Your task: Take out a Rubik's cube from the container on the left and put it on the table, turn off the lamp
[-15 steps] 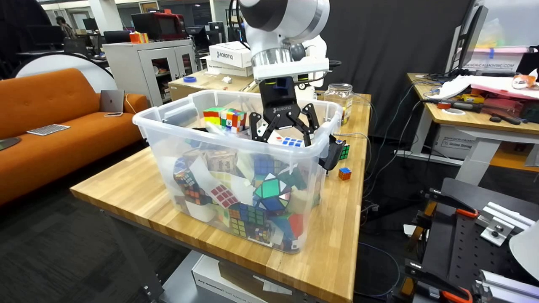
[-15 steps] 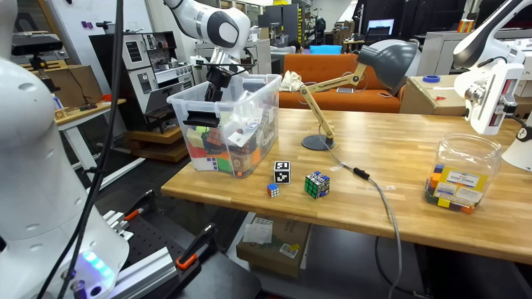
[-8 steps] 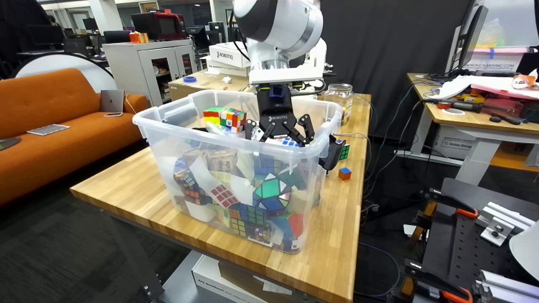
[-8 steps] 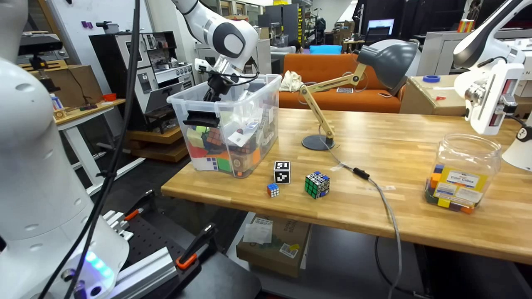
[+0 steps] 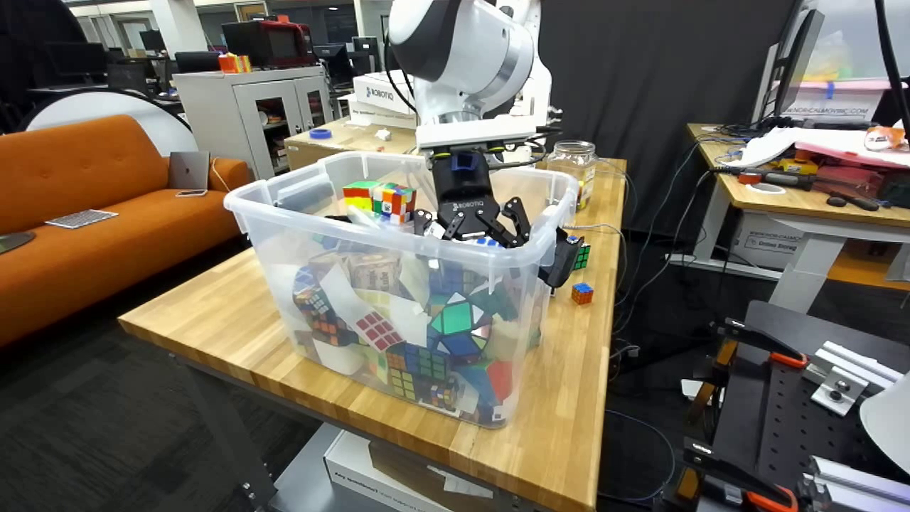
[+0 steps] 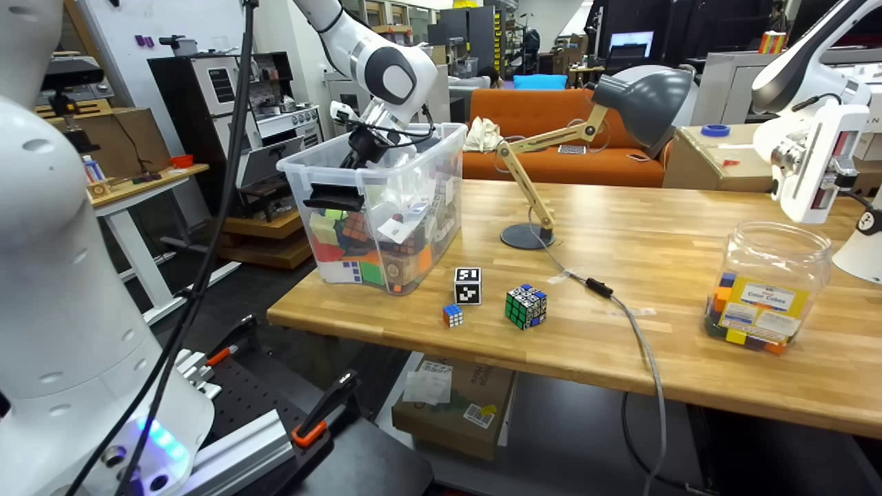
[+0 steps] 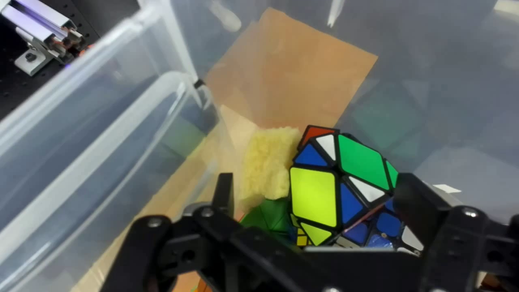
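Container (image 5: 370, 235), lamp (image 6: 630, 103), cubes (image 6: 526, 306) on table (image 6: 654, 217)

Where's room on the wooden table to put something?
There's bare wood between the lamp base, cord switch and clear jar, and between the storage tub and table corner toward the sofa. It's crowded near the tub: marker cube, small Rubik's cube, bigger Rubik's cube.

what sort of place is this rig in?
Likely a robotics lab: a white jointed robot arm, a white cardboard box printed ROBOTIQ, and a flat black perforated plate.
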Tool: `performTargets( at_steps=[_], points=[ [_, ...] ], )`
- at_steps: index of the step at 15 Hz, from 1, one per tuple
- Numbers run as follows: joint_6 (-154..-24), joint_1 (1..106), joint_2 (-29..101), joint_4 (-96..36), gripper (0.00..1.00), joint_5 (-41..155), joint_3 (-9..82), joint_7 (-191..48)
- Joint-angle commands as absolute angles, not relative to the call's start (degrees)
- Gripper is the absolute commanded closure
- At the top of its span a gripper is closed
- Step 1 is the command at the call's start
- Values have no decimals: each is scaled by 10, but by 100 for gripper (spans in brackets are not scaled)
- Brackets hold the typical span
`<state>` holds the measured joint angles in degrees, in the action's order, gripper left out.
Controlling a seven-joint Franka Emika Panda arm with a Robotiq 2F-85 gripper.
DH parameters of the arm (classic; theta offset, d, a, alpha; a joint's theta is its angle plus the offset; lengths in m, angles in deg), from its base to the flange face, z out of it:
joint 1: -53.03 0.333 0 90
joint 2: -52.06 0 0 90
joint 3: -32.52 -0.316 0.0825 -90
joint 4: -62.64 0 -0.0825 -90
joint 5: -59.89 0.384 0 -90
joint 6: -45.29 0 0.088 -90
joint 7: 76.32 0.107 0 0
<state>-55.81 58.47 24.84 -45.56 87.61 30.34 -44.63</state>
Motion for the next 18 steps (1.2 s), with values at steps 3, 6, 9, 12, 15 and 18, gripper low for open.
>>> performTargets(
  at_steps=[3, 6, 9, 12, 15, 18],
  points=[
    [-530, 574, 244, -450, 0, 896, 317, -409],
    [-535, 571, 241, -452, 0, 912, 320, -390],
    [-555, 576, 241, -452, 0, 901, 322, -391],
    [-555, 575, 241, -452, 0, 902, 323, -385],
    [-555, 575, 241, -452, 0, 902, 323, -384],
    [-578, 581, 238, -449, 0, 894, 327, -374]
  ],
)
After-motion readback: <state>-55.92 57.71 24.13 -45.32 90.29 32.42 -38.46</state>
